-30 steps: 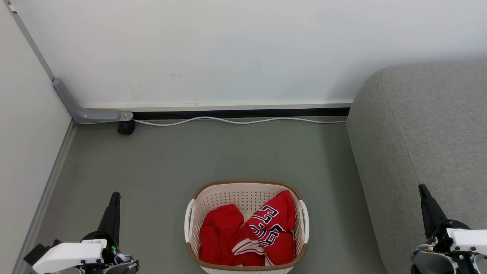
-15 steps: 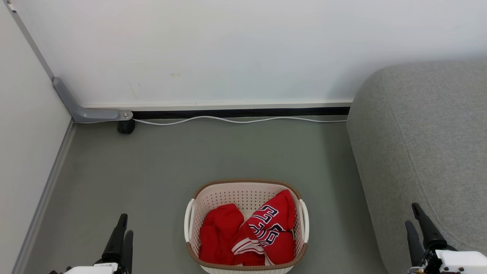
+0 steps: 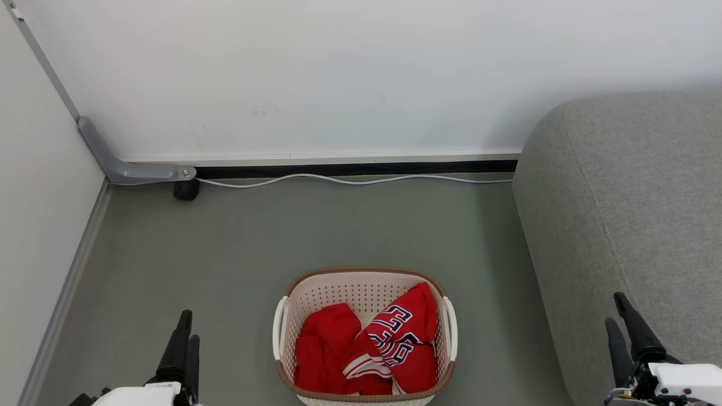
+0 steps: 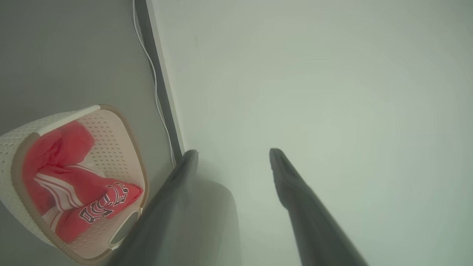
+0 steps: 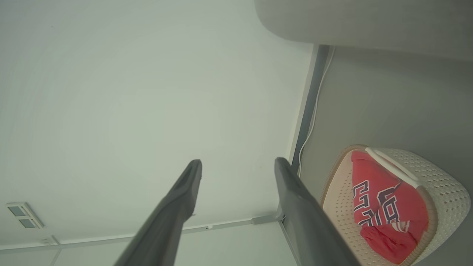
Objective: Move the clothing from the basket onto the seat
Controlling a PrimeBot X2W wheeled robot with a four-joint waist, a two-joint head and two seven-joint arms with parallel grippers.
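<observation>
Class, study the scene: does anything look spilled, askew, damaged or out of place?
Nothing is spilled or damaged. The basket stands upright on the floor, lettered jersey and plain red garment crumpled inside. A loose white cable trails along the wall.

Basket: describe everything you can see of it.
The basket is oval and looks like cream plastic, with perforated walls, a brown woven-look rim and a white handle on each side. It stands upright on the grey floor, apart from the sofa on the robot's right. Inside lie a plain red garment and a lettered red jersey. Nothing else touches it.
</observation>
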